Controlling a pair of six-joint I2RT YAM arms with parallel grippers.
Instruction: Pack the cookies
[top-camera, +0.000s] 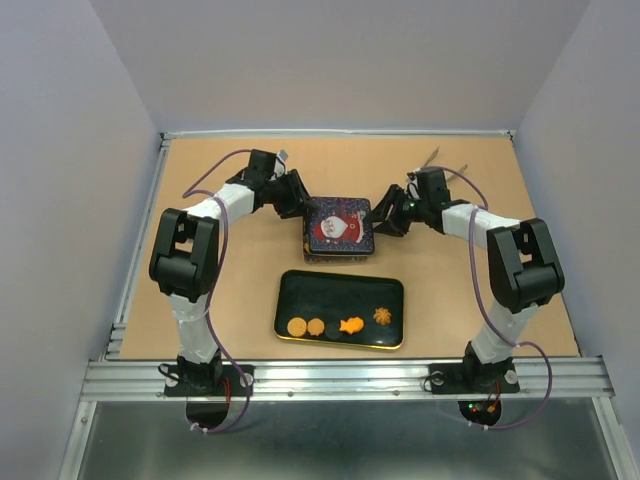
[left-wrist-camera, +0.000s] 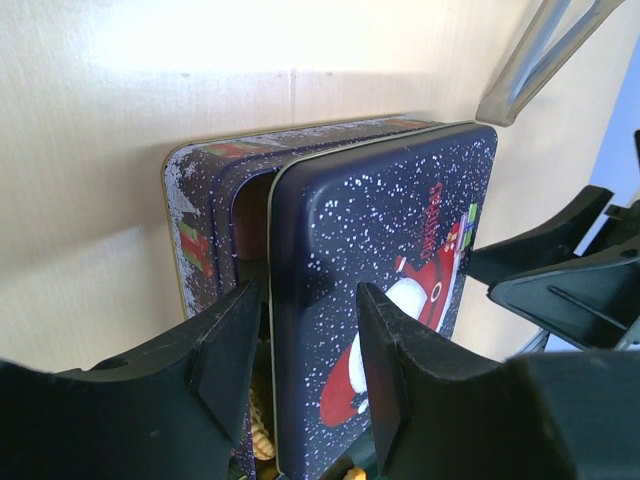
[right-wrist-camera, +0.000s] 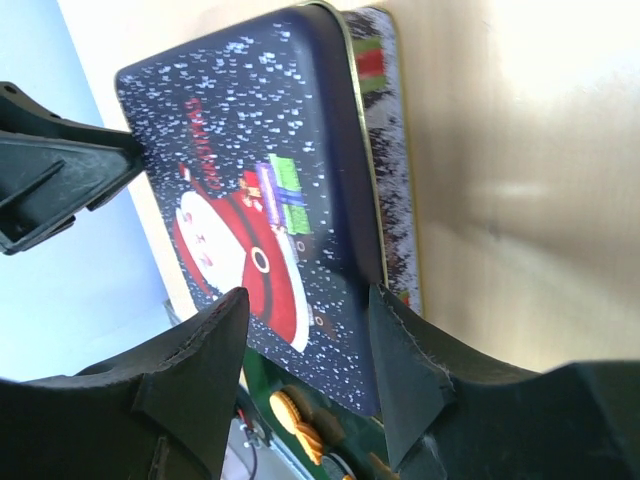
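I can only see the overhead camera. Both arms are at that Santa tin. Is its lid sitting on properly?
Observer: No. The left wrist camera shows the lid sitting offset sideways from the tin base, leaving a dark gap along one edge.
Operator: Is the left arm holding it?
Observer: The left end effector has the lid's edge between its fingers, one on the gap side, one over the Santa face. Whether they pinch, I cannot tell.
Operator: And the right one?
Observer: The right end effector sits at the lid's other end. There too the base's decorated wall shows past the lid's rim.
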